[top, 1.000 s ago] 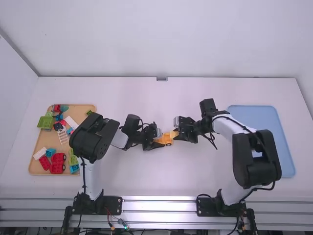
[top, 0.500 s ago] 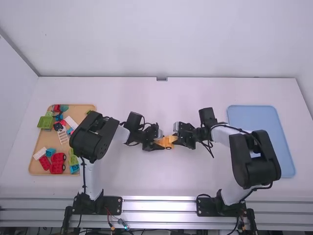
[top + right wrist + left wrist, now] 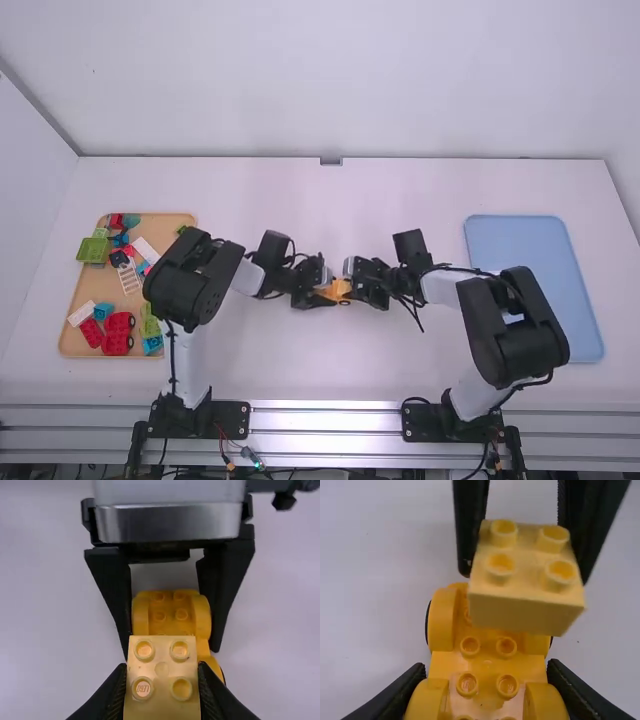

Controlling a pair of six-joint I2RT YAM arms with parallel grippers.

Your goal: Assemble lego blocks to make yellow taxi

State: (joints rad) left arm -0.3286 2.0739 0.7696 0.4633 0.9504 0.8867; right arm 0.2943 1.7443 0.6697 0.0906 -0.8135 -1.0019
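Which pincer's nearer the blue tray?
Right. Right pincer, shut on the pale block, sits mid-table, between the blue tray and the left pincer, which grips the yellow car base.

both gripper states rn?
Left gripper: shut on the car base.
Right gripper: shut on the yellow block.

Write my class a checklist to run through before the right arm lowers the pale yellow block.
1. Left gripper has its jaws on both sides of the orange-yellow wheeled base: ok.
2. Right gripper has the pale yellow block between its jaws: ok.
3. Block's studs face up: ok.
4. Block seated on the base: not ok, it is held above it.
5. Sockets under the block lined up with the base's studs: cannot tell, underside hidden.
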